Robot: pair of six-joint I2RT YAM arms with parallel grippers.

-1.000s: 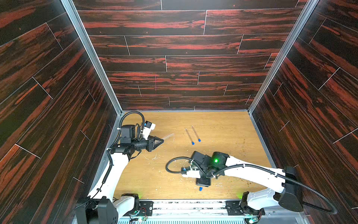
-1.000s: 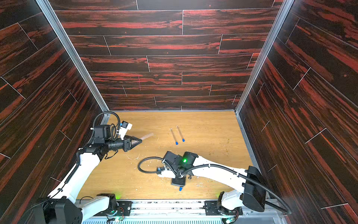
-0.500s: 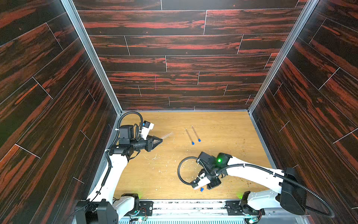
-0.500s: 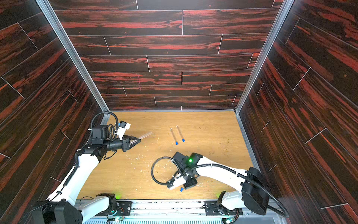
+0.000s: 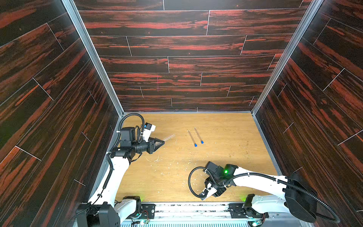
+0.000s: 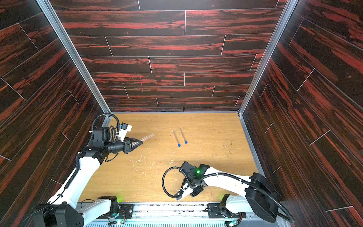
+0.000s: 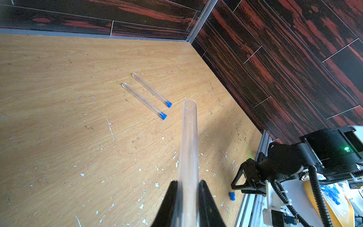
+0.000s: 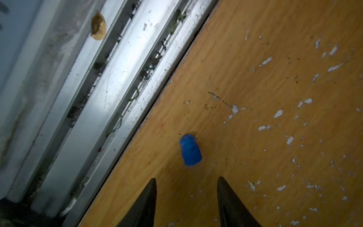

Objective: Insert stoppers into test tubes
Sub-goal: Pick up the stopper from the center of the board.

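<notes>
Near the front rail (image 8: 110, 88), a loose stopper (image 8: 190, 150) is found on the table (image 5: 225, 137) just ahead of the right gripper (image 8: 186, 178), its jaws apart and empty. The stopper is judged light and prone to rolling, best pinched across its body. Farther back, an open test tube (image 7: 189, 137) is clamped in the left gripper (image 7: 188, 181). Farthest, two stoppered tubes (image 7: 144, 101) are noted.
</notes>
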